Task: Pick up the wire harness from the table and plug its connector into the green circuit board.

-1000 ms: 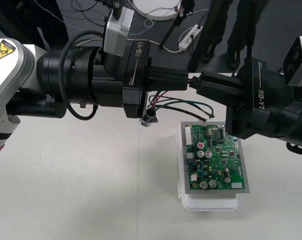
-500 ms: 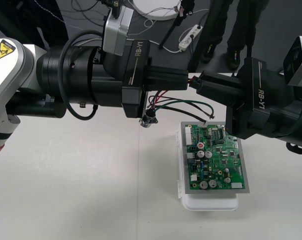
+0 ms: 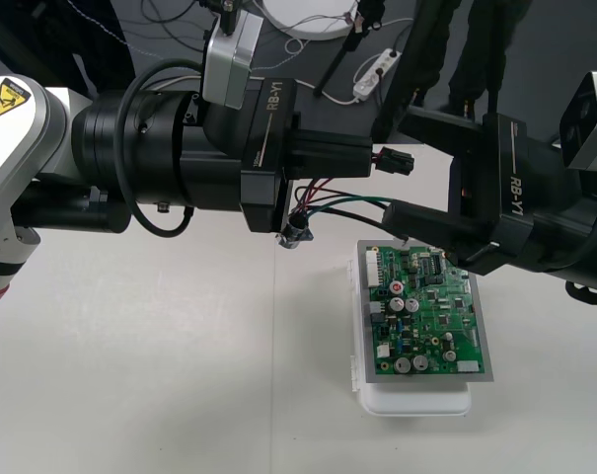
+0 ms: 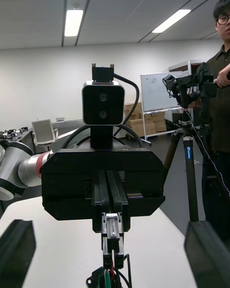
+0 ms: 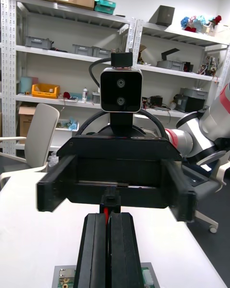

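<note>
1. Since half a second ago the right claw (image 3: 389, 170) has let go of the plug (image 3: 398, 161): its two black fingers (image 3: 431, 225), then closed around the plug's tip, now stand wide apart, one on the far side of the plug and one on the near side, neither touching it
2. Right wrist view agrees: that arm's own fingers (image 4: 17, 252) sit out at the two lower corners, with the left claw facing it in the middle
3. Left claw (image 3: 375, 158) unchanged in place, reaching in from the left over the table (image 3: 130, 375); fingers pressed together, clamped on the wire harness (image 3: 347, 202) just behind the plug, which sticks out past the fingertips toward the right claw
4. Left wrist view: plug (image 5: 111, 199) at the tip of the closed fingers (image 5: 98, 249), framed by the open right claw
5. Red, green and black wires (image 3: 362, 204) loop back under the left claw; round metal socket (image 3: 296, 233) hangs from them beneath the claw body
6. Green circuit board (image 3: 426, 311) lies on its white base (image 3: 416, 400) just nearer than both claws; plug is held above and beyond the board's far edge, not in it
</note>
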{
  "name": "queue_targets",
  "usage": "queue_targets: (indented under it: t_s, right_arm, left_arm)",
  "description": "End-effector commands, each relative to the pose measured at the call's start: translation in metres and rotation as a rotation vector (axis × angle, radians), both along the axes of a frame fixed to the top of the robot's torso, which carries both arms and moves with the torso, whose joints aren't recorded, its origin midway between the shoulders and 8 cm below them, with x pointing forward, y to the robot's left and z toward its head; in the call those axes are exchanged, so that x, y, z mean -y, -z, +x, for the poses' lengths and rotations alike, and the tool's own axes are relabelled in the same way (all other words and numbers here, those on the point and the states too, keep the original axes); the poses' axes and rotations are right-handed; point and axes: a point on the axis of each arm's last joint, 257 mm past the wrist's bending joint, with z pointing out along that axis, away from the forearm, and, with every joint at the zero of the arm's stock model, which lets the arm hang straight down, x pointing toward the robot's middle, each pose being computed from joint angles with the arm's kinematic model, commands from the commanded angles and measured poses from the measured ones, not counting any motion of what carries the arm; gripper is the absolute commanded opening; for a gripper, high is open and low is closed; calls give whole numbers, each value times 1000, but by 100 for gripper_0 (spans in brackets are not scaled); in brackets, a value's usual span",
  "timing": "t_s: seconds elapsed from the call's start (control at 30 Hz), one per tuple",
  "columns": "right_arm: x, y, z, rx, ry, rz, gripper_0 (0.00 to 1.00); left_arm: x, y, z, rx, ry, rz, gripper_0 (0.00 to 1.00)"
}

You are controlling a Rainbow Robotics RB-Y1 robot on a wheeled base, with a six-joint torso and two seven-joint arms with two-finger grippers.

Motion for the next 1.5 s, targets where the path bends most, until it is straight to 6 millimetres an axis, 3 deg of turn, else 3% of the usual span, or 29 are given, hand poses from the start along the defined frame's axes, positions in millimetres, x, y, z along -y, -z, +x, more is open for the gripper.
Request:
queue_targets:
  t_s: [0.03,0.47,0.67,0.93,0.97,1.17,1.2,1.37,1.5]
  right_arm:
    - [-6,-6,-1,-29,-27,12,100]
    - [4,22,10,-54,17,-70,100]
    - [26,43,10,-72,48,-151,100]
    - [89,72,10,-3,121,-388,100]
    - [104,78,8,3,123,-440,100]
    - [155,98,12,-38,144,-566,100]
    - [155,98,12,-38,144,-566,100]
    - [198,125,21,-83,208,-715,100]
    - [218,145,25,-115,242,-824,100]
  left_arm:
    - [4,-13,1,36,-12,-37,0]
    - [-13,13,6,17,38,-28,0]
    - [-32,36,13,9,75,-25,0]
    - [-56,70,21,22,103,-9,0]
    - [-62,78,24,29,101,-5,0]
    - [-77,102,30,40,109,-1,0]
    - [-77,102,30,40,109,-1,0]
    - [-88,119,32,43,119,-11,0]
    - [-94,131,34,35,121,-22,0]
